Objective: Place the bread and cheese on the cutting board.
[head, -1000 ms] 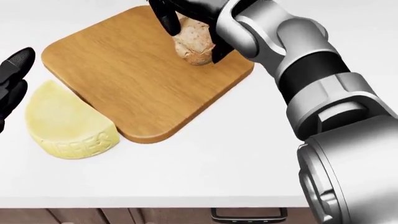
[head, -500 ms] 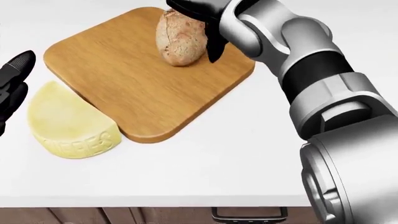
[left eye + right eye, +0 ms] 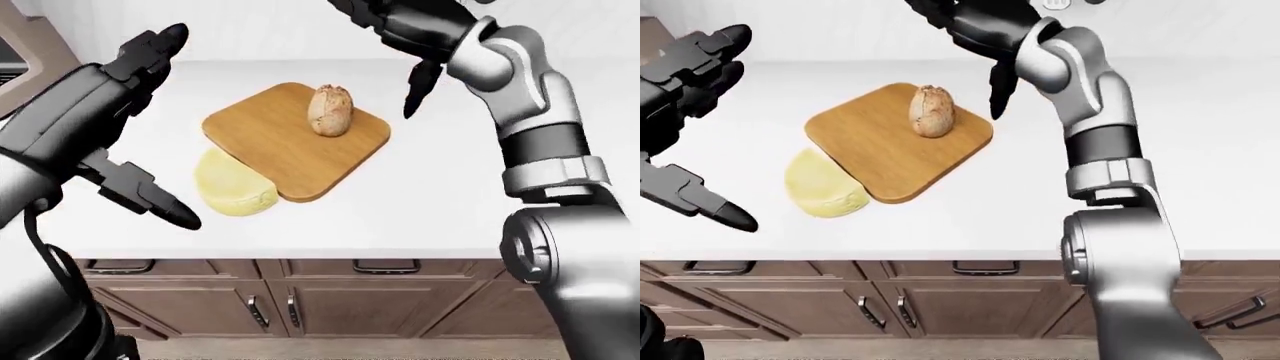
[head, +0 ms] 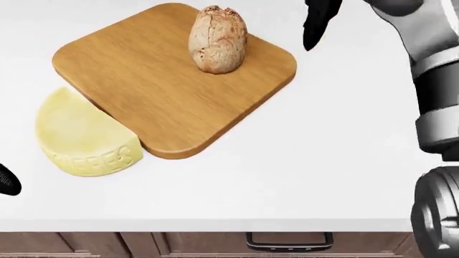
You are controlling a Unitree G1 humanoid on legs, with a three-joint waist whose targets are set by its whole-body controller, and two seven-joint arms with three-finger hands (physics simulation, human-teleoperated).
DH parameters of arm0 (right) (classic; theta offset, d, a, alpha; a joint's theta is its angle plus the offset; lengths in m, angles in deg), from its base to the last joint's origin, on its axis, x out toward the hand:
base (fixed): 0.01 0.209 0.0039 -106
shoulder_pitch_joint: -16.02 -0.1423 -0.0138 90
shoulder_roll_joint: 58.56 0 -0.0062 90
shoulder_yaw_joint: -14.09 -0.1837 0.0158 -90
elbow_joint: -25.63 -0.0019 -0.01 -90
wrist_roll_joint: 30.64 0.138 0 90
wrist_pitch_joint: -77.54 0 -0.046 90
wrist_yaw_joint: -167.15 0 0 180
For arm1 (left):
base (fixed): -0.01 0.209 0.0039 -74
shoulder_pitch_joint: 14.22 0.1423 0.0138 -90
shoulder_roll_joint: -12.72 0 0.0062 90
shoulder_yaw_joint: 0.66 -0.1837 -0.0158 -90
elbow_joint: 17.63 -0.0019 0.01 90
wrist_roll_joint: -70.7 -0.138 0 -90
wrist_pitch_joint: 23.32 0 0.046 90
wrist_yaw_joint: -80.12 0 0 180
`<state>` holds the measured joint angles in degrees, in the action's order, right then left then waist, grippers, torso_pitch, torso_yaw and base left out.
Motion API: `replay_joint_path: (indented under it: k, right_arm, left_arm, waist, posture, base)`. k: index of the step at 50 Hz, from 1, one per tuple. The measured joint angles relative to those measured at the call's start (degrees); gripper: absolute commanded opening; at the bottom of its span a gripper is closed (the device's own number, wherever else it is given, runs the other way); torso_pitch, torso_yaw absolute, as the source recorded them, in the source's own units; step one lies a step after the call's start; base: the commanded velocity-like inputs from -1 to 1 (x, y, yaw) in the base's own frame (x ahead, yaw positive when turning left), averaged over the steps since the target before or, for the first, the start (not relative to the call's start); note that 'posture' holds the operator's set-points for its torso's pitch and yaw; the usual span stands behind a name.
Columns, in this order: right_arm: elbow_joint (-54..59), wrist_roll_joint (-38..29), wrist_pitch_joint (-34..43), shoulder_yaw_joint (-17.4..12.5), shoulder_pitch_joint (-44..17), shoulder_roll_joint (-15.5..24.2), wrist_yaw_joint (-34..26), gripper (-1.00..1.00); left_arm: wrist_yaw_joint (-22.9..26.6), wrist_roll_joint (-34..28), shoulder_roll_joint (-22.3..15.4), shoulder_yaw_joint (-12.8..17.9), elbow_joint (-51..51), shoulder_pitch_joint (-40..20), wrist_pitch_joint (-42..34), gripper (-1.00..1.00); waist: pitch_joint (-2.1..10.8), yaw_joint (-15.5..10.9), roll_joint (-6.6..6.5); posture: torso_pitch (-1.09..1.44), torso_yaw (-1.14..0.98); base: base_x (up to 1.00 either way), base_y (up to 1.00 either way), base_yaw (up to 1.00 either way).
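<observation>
The brown bread loaf (image 4: 217,38) stands by itself on the wooden cutting board (image 4: 157,91), near its upper right corner. The pale yellow half-wheel of cheese (image 4: 82,137) lies on the white counter, against the board's lower left edge. My right hand (image 3: 975,41) hangs open above and to the right of the bread, touching nothing; one black finger (image 4: 319,24) points down beside the board. My left hand (image 3: 160,127) is open with fingers spread, held up to the left of the cheese and apart from it.
The white counter (image 4: 323,161) ends in an edge at the bottom of the head view. Below it are brown cabinet drawers with dark handles (image 4: 287,239). My right forearm (image 4: 430,70) runs down the right side of the head view.
My right hand has let go of the bread and lifted up and to the right. The bread now stands alone on the board. My left hand has nearly left the head view.
</observation>
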<state>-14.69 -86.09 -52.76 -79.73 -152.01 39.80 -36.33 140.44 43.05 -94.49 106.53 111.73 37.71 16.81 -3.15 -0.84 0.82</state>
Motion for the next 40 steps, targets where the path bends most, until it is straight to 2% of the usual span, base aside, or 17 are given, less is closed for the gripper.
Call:
replay_joint_path:
  k: [3, 6, 10, 14, 17, 20, 23, 29, 33, 35, 38, 40]
  right_arm:
    - [-18.0, 8.2, 5.5, -1.8, 7.7, 0.0, -11.6, 1.00]
    - [-33.2, 15.1, 12.0, -2.7, 13.4, 0.6, -19.8, 1.00]
    - [-49.0, 21.4, 20.0, -3.6, 19.9, 0.9, -27.1, 1.00]
    - [-61.8, 26.0, 27.6, -3.7, 24.5, 0.8, -32.4, 1.00]
    - [-64.5, 27.9, 30.1, -3.7, 25.3, 1.4, -33.9, 1.00]
    - [-65.0, 28.6, 31.2, -4.0, 26.1, 1.7, -34.0, 1.00]
    - [-65.6, 28.6, 31.7, -4.0, 27.4, 1.4, -33.7, 1.00]
    - [-66.0, 29.1, 32.0, -4.0, 28.2, 1.4, -33.6, 1.00]
    - [-67.9, 29.6, 33.0, -4.3, 28.9, 1.3, -33.9, 1.00]
    - [-68.5, 30.0, 33.1, -4.3, 29.2, 1.4, -33.9, 1.00]
    - [-68.3, 30.1, 33.0, -4.1, 29.6, 1.3, -33.8, 1.00]
    - [-68.4, 30.0, 33.3, -4.1, 29.6, 1.1, -33.8, 1.00]
  left_arm:
    - [-2.9, 1.2, 0.2, -1.9, -3.6, -0.7, 3.5, 1.00]
    - [-3.6, 1.8, 0.1, -4.3, -7.7, 0.7, 9.2, 1.00]
    - [-0.6, 0.6, -1.7, -5.6, -13.4, 2.1, 20.5, 1.00]
    - [5.6, -1.9, -4.0, -4.3, -15.6, 0.9, 30.5, 1.00]
    - [10.5, -2.5, -5.9, -3.4, -15.8, -2.2, 35.9, 1.00]
    - [14.7, -2.9, -7.6, -3.4, -16.2, -6.5, 38.7, 1.00]
    - [17.7, -4.1, -8.1, -4.1, -16.7, -8.1, 42.2, 1.00]
    - [23.7, -7.3, -5.6, -6.1, -18.9, -8.2, 48.2, 1.00]
    - [24.7, -9.5, -3.8, -7.2, -23.0, -9.8, 51.4, 0.98]
    - [24.7, -10.6, -3.2, -7.2, -24.8, -10.8, 52.3, 0.70]
    - [24.2, -11.7, -2.7, -6.9, -26.0, -11.8, 52.9, 0.40]
    - [23.6, -12.2, -2.6, -7.1, -27.7, -12.9, 53.6, 0.30]
  waist:
    - [-0.25, 0.2, -0.27]
    - [-0.39, 0.4, -0.27]
    - [-0.30, 0.6, 0.08]
    - [-0.41, 0.6, 0.40]
    - [-0.36, 0.5, 0.52]
    - [-0.14, 0.5, 0.51]
    - [0.00, 0.5, 0.12]
    - [-0.45, 0.6, -0.24]
    - [-0.67, 0.7, 0.04]
    - [-0.67, 0.8, 0.15]
    - [-0.57, 1.0, 0.18]
    - [-0.53, 0.9, 0.17]
  posture:
    - [0.00, 0.00]
    - [0.00, 0.00]
    - [0.00, 0.00]
    - [0.00, 0.00]
    - [0.00, 0.00]
    - [0.00, 0.00]
    - [0.00, 0.00]
    - [0.00, 0.00]
    - [0.00, 0.00]
    - [0.00, 0.00]
    - [0.00, 0.00]
    - [0.00, 0.00]
  base:
    - [0.00, 0.00, 0.00]
    - [0.00, 0.00, 0.00]
    - [0.00, 0.00, 0.00]
    - [0.00, 0.00, 0.00]
    - [0.00, 0.00, 0.00]
    - [0.00, 0.00, 0.00]
    - [0.00, 0.00, 0.00]
    - [0.00, 0.00, 0.00]
    - [0.00, 0.00, 0.00]
    - [0.00, 0.00, 0.00]
    - [0.00, 0.00, 0.00]
    - [0.00, 0.00, 0.00]
